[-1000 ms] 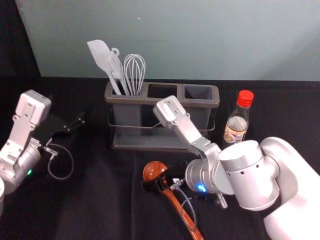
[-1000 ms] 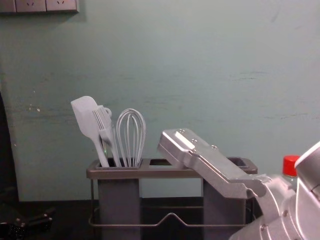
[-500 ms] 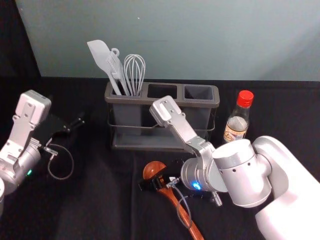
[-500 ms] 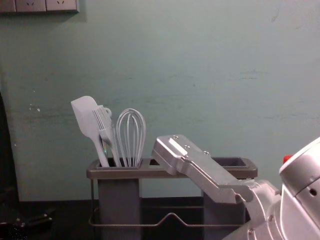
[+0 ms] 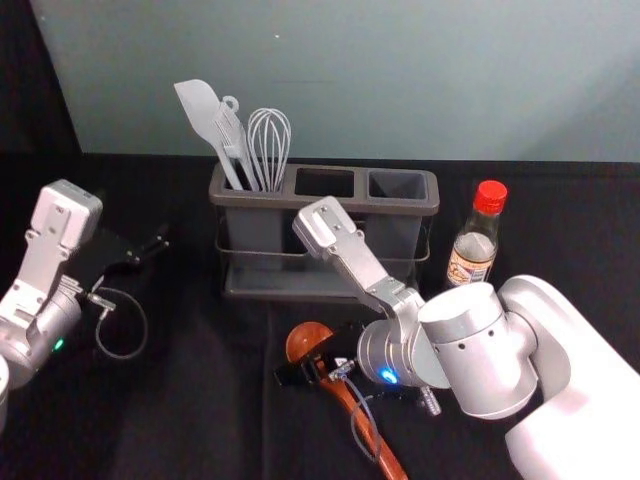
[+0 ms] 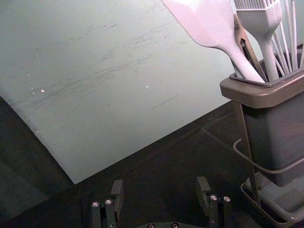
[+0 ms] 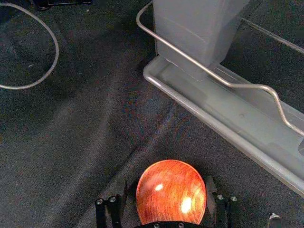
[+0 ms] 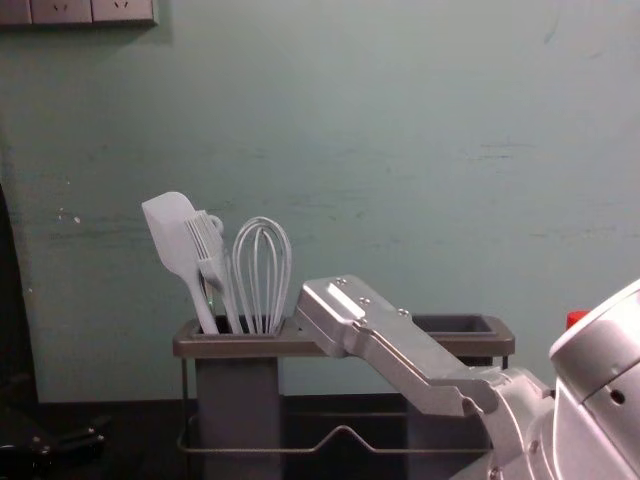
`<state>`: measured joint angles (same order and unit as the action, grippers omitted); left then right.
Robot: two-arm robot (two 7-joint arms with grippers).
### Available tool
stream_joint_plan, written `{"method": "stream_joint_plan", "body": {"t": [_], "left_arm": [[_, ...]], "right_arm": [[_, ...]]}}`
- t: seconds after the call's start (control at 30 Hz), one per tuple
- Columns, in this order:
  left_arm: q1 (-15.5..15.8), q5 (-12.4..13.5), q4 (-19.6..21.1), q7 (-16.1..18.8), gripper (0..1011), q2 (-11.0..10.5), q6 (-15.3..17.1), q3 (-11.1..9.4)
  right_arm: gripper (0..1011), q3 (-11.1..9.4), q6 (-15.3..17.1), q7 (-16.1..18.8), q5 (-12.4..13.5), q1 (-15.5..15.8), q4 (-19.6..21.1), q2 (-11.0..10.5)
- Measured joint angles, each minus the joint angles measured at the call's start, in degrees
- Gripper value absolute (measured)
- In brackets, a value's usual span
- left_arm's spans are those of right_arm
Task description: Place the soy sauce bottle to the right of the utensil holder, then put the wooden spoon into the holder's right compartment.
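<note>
1. We take this for a lab or robot test area, dressed with kitchen things.
2. We see 2 robot arms (image 5: pixel 570 370) reaching in over black cloth (image 5: pixel 180 400), which lies creased beneath a utensil holder (image 5: pixel 265 199), a soy sauce bottle (image 5: pixel 470 266) and a wooden spoon (image 5: pixel 306 342).
3. Behind, we see a plain grey-green wall (image 8: pixel 400 150), scuffed and marked, with sockets (image 8: pixel 62 11) high up.
4. We see dark fabric (image 5: pixel 35 90) by the wall, too.

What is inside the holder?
The left compartment of the holder contains a spatula, brush, whisk and ring-ended utensil. Its walls hide their lower ends; the bottoms of the middle compartment and right compartment can't be seen.
</note>
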<state>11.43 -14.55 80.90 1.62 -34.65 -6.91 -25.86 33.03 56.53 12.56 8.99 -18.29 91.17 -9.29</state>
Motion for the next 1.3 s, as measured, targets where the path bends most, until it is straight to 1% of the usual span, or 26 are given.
{"method": "stream_joint_plan", "body": {"t": [0.6,0.67,0.77,0.83,0.87,1.3], "left_arm": [[0.0,0.0,0.0,0.0,1005,0.0,0.0,0.0],[0.0,0.0,0.0,0.0,1005,0.0,0.0,0.0],[0.0,0.0,0.0,0.0,1005,0.0,0.0,0.0],[0.0,0.0,0.0,0.0,1005,0.0,0.0,0.0],[0.0,0.0,0.0,0.0,1005,0.0,0.0,0.0],[0.0,0.0,0.0,0.0,1005,0.0,0.0,0.0]], "right_arm": [[1002,-0.1,0.1,-0.1,0.3,0.0,0.1,0.0],[979,-0.1,0.2,-0.1,0.3,0.0,0.1,0.0],[914,-0.1,0.2,-0.2,0.3,0.0,0.1,0.0],[853,-0.1,0.2,-0.3,0.3,0.0,0.1,0.0],[842,-0.1,0.2,-0.3,0.3,0.0,0.1,0.0],[836,-0.1,0.2,-0.3,0.4,0.0,0.1,0.0]]}}
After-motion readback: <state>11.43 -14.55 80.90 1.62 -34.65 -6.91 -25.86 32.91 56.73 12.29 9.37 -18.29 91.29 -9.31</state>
